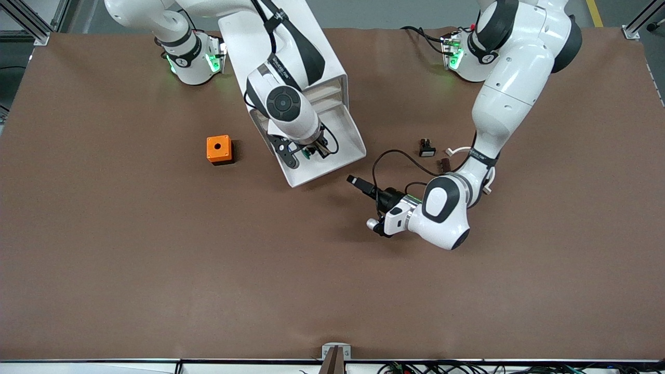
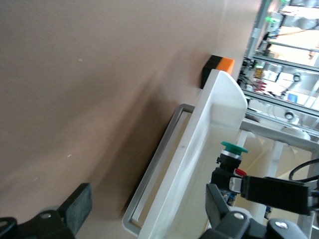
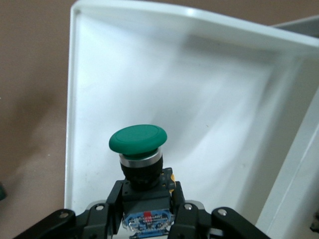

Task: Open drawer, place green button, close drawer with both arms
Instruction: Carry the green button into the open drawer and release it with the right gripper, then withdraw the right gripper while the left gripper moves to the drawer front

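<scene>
A drawer point(image 1: 340, 150) of the white cabinet point(image 1: 311, 62) stands pulled out toward the front camera. The right gripper point(image 1: 311, 150) hangs over this drawer, its fingers point(image 3: 182, 211) clamped on the black-and-blue body of the green-capped button point(image 3: 138, 139), which is held above the white tray floor. The left gripper point(image 1: 363, 200) sits low over the table point(image 1: 156, 259), just beside the drawer's handle point(image 2: 154, 169), with its fingers point(image 2: 75, 206) spread wide and holding nothing. An orange box point(image 1: 218, 149) rests on the table toward the right arm's end, and a small black switch point(image 1: 427, 148) lies toward the left arm's end.
</scene>
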`<act>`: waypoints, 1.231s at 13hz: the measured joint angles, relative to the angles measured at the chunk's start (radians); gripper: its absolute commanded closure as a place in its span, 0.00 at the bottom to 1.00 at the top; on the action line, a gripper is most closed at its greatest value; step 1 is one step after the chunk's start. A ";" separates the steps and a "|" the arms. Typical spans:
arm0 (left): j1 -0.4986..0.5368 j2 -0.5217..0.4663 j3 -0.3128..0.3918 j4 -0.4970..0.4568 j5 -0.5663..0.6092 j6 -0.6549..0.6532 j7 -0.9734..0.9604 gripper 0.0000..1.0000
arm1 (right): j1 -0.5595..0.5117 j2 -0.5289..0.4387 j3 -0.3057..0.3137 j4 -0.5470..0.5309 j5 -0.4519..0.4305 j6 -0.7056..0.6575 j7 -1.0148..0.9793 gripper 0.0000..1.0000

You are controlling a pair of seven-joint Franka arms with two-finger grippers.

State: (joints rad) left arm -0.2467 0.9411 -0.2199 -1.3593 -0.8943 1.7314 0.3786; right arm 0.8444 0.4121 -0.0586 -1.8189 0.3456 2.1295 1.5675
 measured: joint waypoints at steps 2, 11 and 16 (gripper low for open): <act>0.020 -0.016 0.000 0.019 0.072 0.000 -0.052 0.00 | 0.009 0.006 0.000 0.000 0.000 0.009 0.011 0.83; 0.056 -0.077 0.018 0.094 0.437 0.000 -0.346 0.00 | 0.016 0.067 -0.001 0.005 0.001 0.064 0.014 0.22; -0.001 -0.115 0.036 0.124 0.694 0.007 -0.432 0.00 | 0.015 0.059 -0.011 0.030 0.001 0.012 0.015 0.00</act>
State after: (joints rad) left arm -0.2478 0.8264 -0.1842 -1.2354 -0.2006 1.7379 -0.0537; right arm 0.8592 0.4713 -0.0700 -1.7885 0.3462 2.1410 1.5822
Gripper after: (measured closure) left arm 0.000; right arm 0.207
